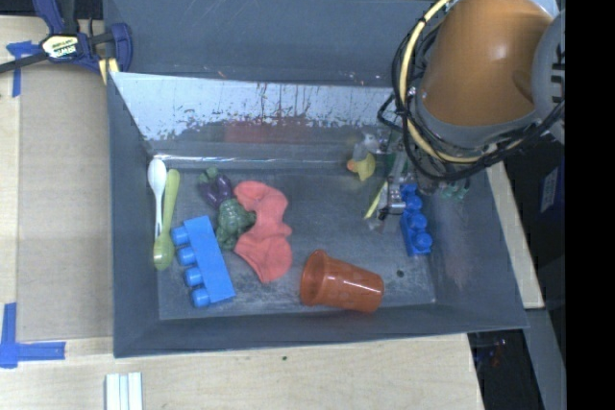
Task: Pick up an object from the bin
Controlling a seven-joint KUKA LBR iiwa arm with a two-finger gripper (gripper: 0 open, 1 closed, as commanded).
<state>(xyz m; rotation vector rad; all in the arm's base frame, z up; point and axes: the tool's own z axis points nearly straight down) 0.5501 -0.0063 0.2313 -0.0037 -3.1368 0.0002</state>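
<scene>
Blue knobbed toy block lies at right of grey bin floor, just beside the jaws under the orange-capped arm, jaws apart or together can't tell, orange-red cup tipped over nearby.

One camera served the scene. It hung above the grey metal bin and looked down into it from somewhat to one side. The wall beyond the pincer, toward the frame's top, showed its whole inner face as a broad band, while the wall on the pincer's near side showed as a narrow strip. The camera stood far enough off to take in the bin from rim to rim, with a margin of surroundings. The arm entered from the frame's right. Its orange cover, above the pincer and nearer the lens, loomed large and hid the bin's corner there.
</scene>
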